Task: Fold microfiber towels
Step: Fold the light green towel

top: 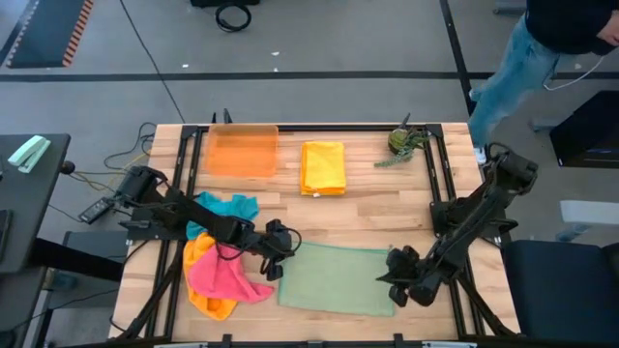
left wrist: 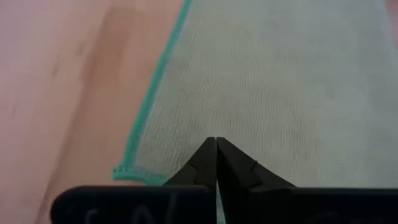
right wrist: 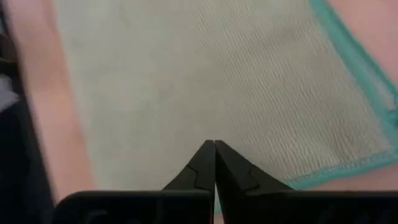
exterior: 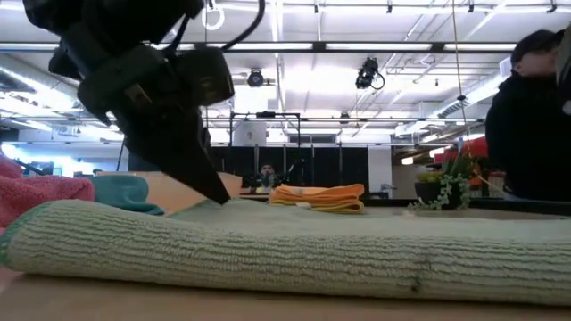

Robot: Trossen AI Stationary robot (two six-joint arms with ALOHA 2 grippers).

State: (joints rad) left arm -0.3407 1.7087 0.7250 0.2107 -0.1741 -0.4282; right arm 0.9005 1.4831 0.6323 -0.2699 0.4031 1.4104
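A sage green towel [top: 338, 278] with teal edging lies spread flat on the wooden table [top: 387, 208], near its front edge. My left gripper [top: 290, 253] is shut at the towel's far left corner, its tips [left wrist: 216, 140] down on the cloth; the low view shows it too [exterior: 223, 200]. My right gripper [top: 392, 266] is shut near the middle of the towel's right edge. A folded yellow towel [top: 323, 166] rests at the back. Teal [top: 224, 207], pink [top: 221, 275] and orange [top: 208, 304] towels lie heaped at the left. My left gripper meets the green towel just inside its far left corner [left wrist: 186, 163], slanting down from the table's left. The shut fingertips sit in the cloth and hide the pinch. The towel lies flat on the table. My right gripper meets the green towel just inside the middle of its right edge, slanting down from the table's right. Its shut fingertips cover the place of contact. The cloth around them lies flat and slack.
A translucent orange tray [top: 242, 150] stands at the back left and a small plant [top: 406, 142] at the back right. Bare wood lies between the yellow towel and the green one. A person [top: 542, 48] stands beyond the far right corner.
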